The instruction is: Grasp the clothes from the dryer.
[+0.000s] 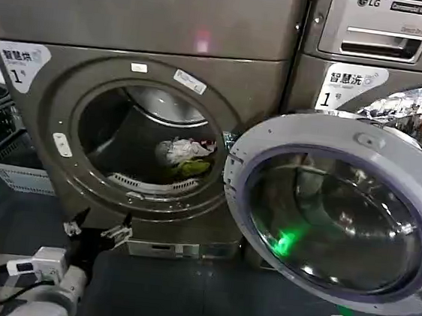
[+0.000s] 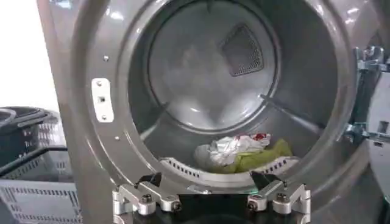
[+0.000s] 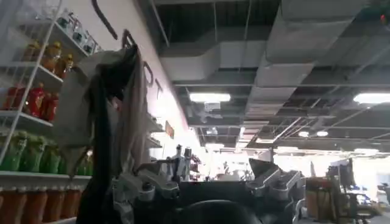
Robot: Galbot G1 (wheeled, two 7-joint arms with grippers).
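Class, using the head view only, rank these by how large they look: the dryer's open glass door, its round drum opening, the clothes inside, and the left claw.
1. Glass door, nearest the camera
2. Drum opening
3. Clothes and left claw: too alike to rank

- The dryer (image 1: 142, 22) has a front panel of bronze-grey metal, smooth, with a soft sheen
- Its drum (image 2: 207, 67) is bare grey metal, smooth and a little shiny, with a perforated mesh patch at the back
- The door (image 1: 334, 209) has a matt light-grey plastic rim around glossy glass that gives reflections
- The clothes (image 1: 184, 157) are soft crumpled cloth, matt
- The left gripper (image 1: 97, 231) has dull silver metal brackets with black fingers (image 2: 149, 180), and it stands open
- The right gripper (image 3: 210, 182) shows the same silver metal parts
- The basket (image 1: 14, 167) is grey plastic lattice
- The floor (image 1: 181, 298) is dark and matt
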